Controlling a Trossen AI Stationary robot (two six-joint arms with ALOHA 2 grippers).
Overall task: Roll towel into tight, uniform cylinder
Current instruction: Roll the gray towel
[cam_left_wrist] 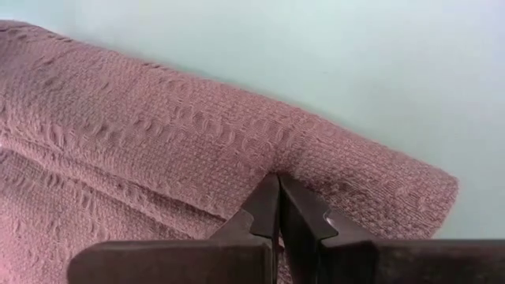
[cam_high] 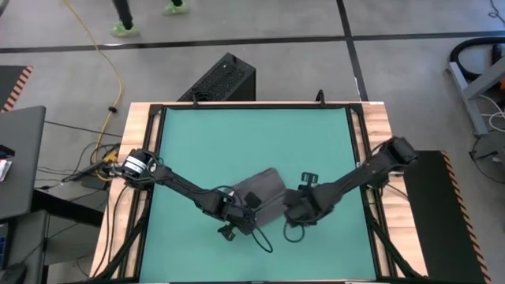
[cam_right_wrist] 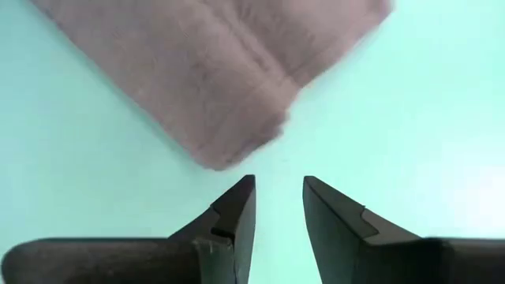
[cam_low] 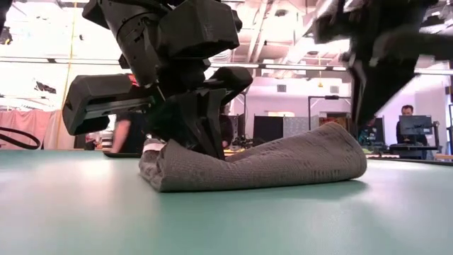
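The dark grey towel [cam_high: 264,189] lies on the teal mat [cam_high: 237,134] near its middle, partly rolled: a thick rolled edge [cam_left_wrist: 237,126] rests on the mat beside a flatter part [cam_left_wrist: 71,221]. In the low view the towel [cam_low: 283,163] is a low, lumpy bundle. My left gripper [cam_high: 237,207] is shut, with its tips down on the towel [cam_left_wrist: 278,193]. My right gripper [cam_right_wrist: 278,193] is open and empty. It hovers over bare mat just off the towel's corner [cam_right_wrist: 237,150], and in the low view it is raised above the towel's right end [cam_low: 375,71]. My left gripper presses its shut fingertips [cam_left_wrist: 268,197] onto the towel at the crease where the rolled edge meets the flatter part [cam_left_wrist: 276,162], near one end of the roll. The fingers come slanting down from above. The towel lies on the mat and is dented under them [cam_low: 205,152].
A black box [cam_high: 225,79] stands beyond the table's far edge. A black frame [cam_high: 134,158] borders the mat. Bare mat lies all around the towel. A person [cam_low: 407,113] sits at a screen in the room behind.
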